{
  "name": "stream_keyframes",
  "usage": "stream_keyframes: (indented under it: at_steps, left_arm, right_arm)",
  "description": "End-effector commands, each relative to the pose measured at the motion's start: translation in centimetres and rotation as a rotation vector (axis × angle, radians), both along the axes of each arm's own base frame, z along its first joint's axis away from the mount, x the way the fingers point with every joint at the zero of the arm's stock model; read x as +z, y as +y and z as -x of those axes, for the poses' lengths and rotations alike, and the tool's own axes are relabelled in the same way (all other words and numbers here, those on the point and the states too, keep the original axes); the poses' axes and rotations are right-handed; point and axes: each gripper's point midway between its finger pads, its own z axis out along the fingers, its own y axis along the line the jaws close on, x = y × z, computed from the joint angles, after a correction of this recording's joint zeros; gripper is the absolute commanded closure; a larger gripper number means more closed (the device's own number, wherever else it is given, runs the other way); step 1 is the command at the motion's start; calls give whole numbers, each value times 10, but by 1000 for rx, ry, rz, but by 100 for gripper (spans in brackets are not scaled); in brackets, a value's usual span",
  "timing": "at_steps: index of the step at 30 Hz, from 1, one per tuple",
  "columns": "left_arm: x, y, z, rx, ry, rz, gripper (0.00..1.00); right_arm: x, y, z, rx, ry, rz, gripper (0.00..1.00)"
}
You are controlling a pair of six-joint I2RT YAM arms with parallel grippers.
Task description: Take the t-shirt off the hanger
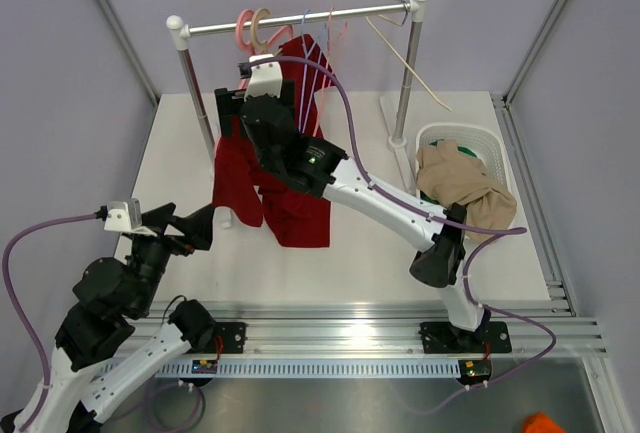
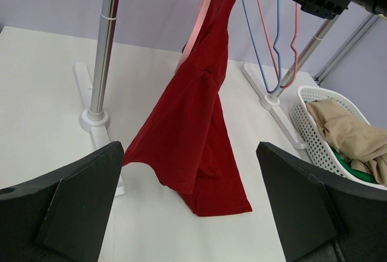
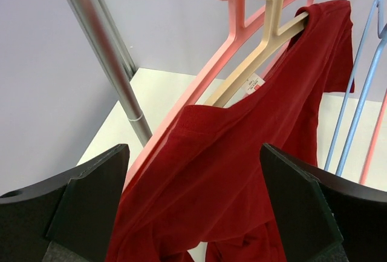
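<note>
From above, the soft, light t-shirt [image 1: 290, 218] droops from the rail [image 1: 320, 15]. Left wrist: the left gripper [image 2: 190, 153] gapes empty, facing the cloth. Right wrist: the right gripper [image 3: 193, 153], jaws spread wide and empty, faces the collar [image 3: 205, 114] on the hanger [image 3: 261, 47], probably the best place to pinch.

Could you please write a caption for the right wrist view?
Open right gripper faces the red t-shirt, hanging skewed on a beige hanger.
</note>
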Motion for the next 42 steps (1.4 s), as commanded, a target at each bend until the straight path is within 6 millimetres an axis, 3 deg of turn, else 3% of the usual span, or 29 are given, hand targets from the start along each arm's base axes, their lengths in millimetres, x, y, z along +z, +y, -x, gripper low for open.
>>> stream_keyframes:
  at_steps: [1,6,11,12,20,27,29,32,36,39,42]
  left_arm:
    - [11,-4,-3,-3,-30,39,1]
    - [11,-3,-4,1,-29,38,1]
    - [11,-5,-4,-8,-30,38,1]
    - [11,-5,-4,-6,-30,39,1]
    - [11,-6,-5,-7,-30,42,1]
    - [11,-8,-6,-10,-27,42,1]
    - [13,-9,-6,-17,-24,54,1]
    - [20,-23,-1,-91,-20,85,1]
    - [39,-35,4,-164,-27,122,1]
    - [41,-44,4,-201,-12,124,1]
    - [45,-53,5,-240,1,133,1]
  right_arm:
    - [19,-4,-2,-26,-33,-25,4]
    - [6,-18,-11,-100,-9,1,15]
    - [-3,-42,-4,-129,-4,16,26]
    - [-11,-45,-3,-134,9,38,27]
    - [-22,-76,7,-162,43,82,35]
    - [-31,-82,-13,-165,55,130,39]
    - [-28,-85,-18,-174,45,157,48]
    - [-25,-88,-23,-162,45,159,57]
    - [-25,-91,-27,-140,43,165,61]
    - [-22,-90,-29,-118,37,171,67]
    - [-24,-85,-30,-75,50,159,66]
